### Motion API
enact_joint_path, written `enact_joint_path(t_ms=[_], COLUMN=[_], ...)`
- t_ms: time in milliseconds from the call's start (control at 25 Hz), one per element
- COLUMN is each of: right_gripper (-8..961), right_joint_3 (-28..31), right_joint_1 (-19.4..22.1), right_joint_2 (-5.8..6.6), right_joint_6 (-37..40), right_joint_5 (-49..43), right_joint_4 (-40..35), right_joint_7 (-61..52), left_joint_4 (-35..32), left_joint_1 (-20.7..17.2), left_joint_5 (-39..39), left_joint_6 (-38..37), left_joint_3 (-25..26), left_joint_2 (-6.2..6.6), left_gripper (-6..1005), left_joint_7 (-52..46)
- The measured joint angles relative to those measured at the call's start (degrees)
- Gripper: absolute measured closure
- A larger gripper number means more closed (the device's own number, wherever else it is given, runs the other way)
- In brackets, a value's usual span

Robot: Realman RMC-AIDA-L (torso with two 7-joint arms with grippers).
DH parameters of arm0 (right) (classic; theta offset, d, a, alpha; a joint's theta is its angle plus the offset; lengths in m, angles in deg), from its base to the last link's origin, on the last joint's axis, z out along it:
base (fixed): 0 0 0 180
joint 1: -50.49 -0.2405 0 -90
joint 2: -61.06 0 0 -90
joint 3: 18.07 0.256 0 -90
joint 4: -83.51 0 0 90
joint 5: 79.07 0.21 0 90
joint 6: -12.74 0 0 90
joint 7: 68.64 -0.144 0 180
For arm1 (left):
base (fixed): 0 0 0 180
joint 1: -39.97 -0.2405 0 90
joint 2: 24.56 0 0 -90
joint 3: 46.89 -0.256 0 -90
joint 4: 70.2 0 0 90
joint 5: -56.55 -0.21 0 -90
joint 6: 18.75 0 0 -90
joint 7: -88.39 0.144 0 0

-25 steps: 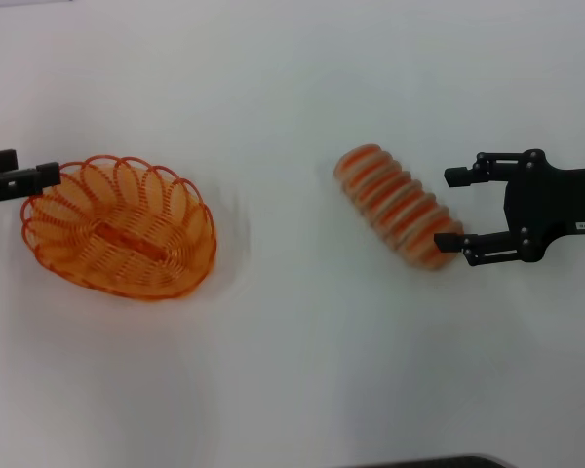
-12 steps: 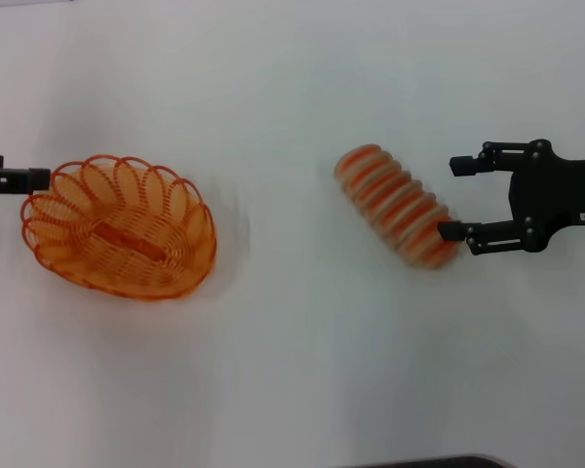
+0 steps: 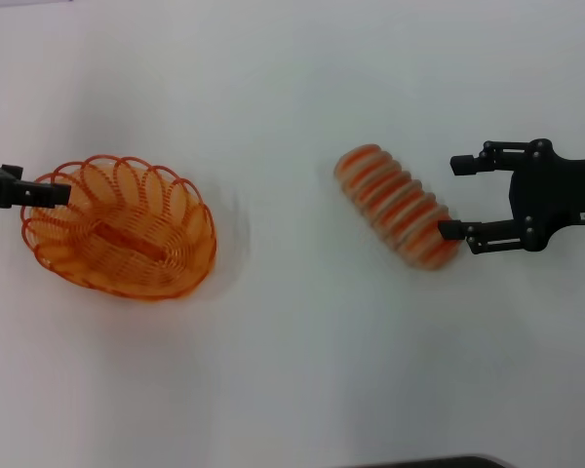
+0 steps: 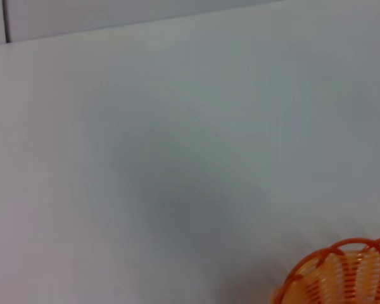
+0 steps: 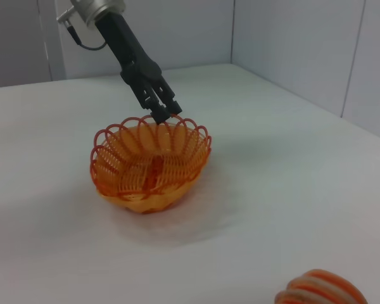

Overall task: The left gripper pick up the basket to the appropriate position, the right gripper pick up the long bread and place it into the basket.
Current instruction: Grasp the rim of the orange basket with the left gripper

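The orange wire basket (image 3: pixel 122 232) sits on the white table at the left; it also shows in the right wrist view (image 5: pixel 151 166) and at a corner of the left wrist view (image 4: pixel 342 273). My left gripper (image 3: pixel 49 194) reaches in from the left edge, its tips at the basket's left rim. In the right wrist view the left gripper (image 5: pixel 166 111) is wide open, right at the rim. The striped long bread (image 3: pixel 398 207) lies slantwise right of centre, and its end also shows in the right wrist view (image 5: pixel 322 290). My right gripper (image 3: pixel 450 197) is open at the bread's right end, its near fingertip beside the loaf.
The white table (image 3: pixel 292 370) stretches between the basket and the bread. Grey walls (image 5: pixel 304 44) stand behind the table's far edge in the right wrist view. A dark edge (image 3: pixel 429 462) shows at the bottom of the head view.
My left gripper has moved slightly down, at the basket's left rim. The right gripper, bread and basket have hardly moved.
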Motion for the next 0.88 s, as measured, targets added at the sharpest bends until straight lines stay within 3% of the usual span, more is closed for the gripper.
enact_joint_path(t_ms=[440, 760, 880], right_gripper=[117, 117, 117], right_joint_3=[-0.01, 0.27, 0.54], right_joint_1=[-0.28, -0.58, -0.73], right_joint_2=[-0.13, -0.18, -0.22], right_joint_6=[-0.63, -0.93, -0.87], right_joint_5=[0.16, 0.21, 0.23], right_joint_4=[0.01, 0.01, 0.01], right_joint_7=[-0.03, -0.05, -0.05], left_joint_4=[0.54, 0.57, 0.57], left_joint_1=[0.15, 0.52, 0.8], left_joint_5=[-2.66, -5.2, -5.46], left_joint_6=[2.16, 2.76, 3.14], left_joint_3=[-1.47, -3.57, -3.46], left_joint_2=[-0.84, -1.22, -1.38], left_gripper=[144, 257, 358], left_joint_7=[-0.54, -0.71, -0.75])
